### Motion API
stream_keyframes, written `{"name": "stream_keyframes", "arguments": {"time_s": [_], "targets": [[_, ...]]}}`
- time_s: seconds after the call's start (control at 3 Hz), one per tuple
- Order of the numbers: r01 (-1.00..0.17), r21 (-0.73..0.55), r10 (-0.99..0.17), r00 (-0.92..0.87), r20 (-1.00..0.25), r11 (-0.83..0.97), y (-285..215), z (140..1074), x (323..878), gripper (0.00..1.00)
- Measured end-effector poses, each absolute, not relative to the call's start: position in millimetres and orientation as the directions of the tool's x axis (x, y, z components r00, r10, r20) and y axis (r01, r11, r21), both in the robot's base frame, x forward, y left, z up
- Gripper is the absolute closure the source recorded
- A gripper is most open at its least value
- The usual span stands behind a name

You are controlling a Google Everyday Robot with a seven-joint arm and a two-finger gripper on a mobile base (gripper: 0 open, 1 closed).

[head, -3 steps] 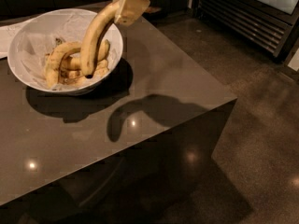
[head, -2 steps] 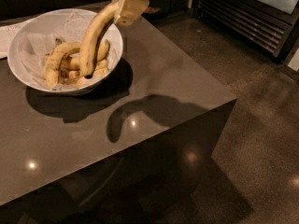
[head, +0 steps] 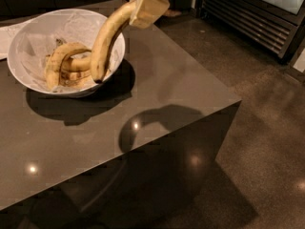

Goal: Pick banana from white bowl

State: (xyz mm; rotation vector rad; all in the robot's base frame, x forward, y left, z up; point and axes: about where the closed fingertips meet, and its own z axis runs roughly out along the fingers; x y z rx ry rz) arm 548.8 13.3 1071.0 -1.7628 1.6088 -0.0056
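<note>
The long, gently curved yellow banana (head: 108, 39) hangs from my gripper (head: 147, 9), which is shut on its upper end at the top of the view. Its dark tip points down inside the right side of the white bowl (head: 28, 73). The bowl is wide, glossy and lined with crinkled paper, and stands at the far left of the dark table (head: 157, 89). A tightly arched banana (head: 58, 57) and shorter bananas (head: 78, 64) lie in the bowl, left of the held banana. The gripper is above and just right of the bowl's far right rim.
White paper (head: 8, 35) lies on the table left of the bowl. The table's right corner (head: 238, 101) drops to a brown floor (head: 267, 142). A black cabinet with a slatted grille (head: 252, 18) stands at the back right.
The gripper and the held banana have shifted slightly to the right, the banana's tip moving toward the bowl's right rim. The other bananas have not moved.
</note>
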Motion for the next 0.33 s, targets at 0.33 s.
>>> {"name": "stream_keyframes", "arguments": {"time_s": [0.33], "targets": [[-0.859, -0.508, -0.862, 0.210, -0.461, 0.062, 12.2, 1072.0, 546.6, 1.00]]}}
